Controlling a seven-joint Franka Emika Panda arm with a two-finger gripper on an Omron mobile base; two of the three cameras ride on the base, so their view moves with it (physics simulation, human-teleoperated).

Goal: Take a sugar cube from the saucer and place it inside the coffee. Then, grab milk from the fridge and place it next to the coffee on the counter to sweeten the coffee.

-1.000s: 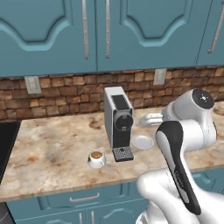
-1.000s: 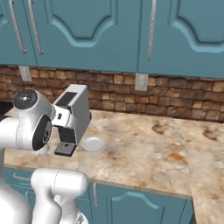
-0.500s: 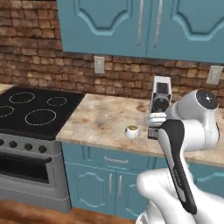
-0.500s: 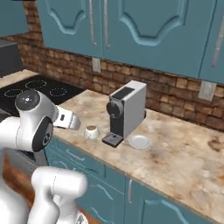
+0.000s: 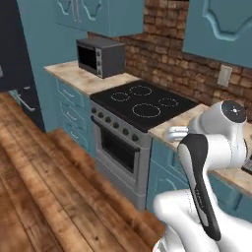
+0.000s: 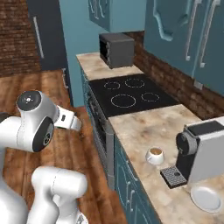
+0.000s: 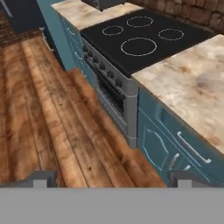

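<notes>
The coffee [image 6: 155,155] is a small white cup of brown liquid on the counter [image 6: 144,127], just left of the coffee machine. The white saucer [image 6: 205,197] lies on the same counter at the lower right, beyond the machine. The sugar cube and the milk are out of view. A tall dark fridge [image 6: 43,35] with a long bar handle stands at the far end of the cabinets, its door closed. My gripper [image 7: 113,177] hangs over the wooden floor in front of the oven, far from the cup. It is open, with nothing between its fingertips [image 7: 43,178].
A black stovetop [image 6: 131,94] over an oven front [image 5: 120,147] splits the counter. A dark microwave [image 5: 101,56] sits on the far counter section. The grey-and-black coffee machine [image 6: 201,151] stands beside the cup. Wooden floor [image 5: 44,187] stretches toward the fridge.
The whole picture has swung left as the base moved. The coffee machine and cup slid to the right, and the stove, microwave, floor and fridge came into view. The gripper has stayed open.
</notes>
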